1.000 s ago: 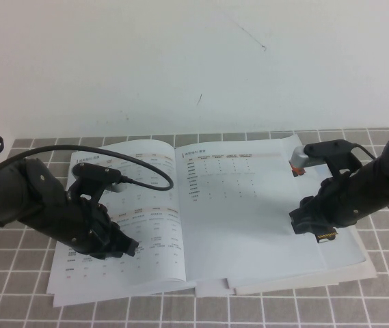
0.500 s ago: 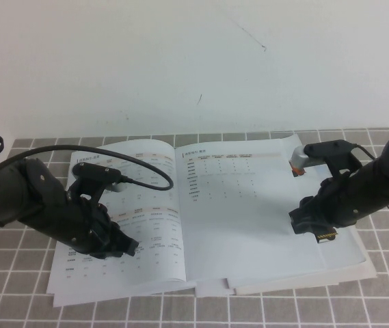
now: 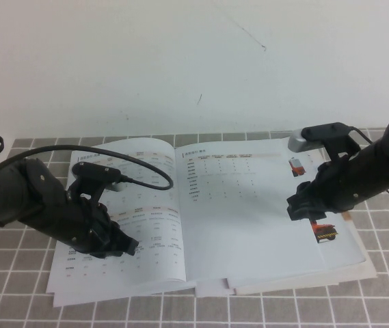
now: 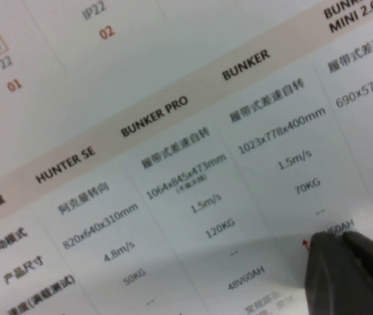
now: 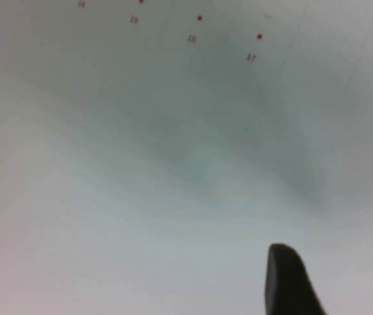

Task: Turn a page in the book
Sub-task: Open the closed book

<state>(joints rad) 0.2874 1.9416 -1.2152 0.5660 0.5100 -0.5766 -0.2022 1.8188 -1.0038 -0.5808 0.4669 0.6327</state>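
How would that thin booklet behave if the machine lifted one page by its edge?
The book looks thin and glossy, so a page would probably flop and bend, and might slip. The left gripper hovers over its left page. The right gripper hovers over the right page.

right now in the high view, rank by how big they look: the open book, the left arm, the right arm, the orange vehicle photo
1. book
2. left arm and left gripper, hovering over the left page
3. right arm and right gripper, over the right page; alike, nearness unsure
4. orange vehicle photo
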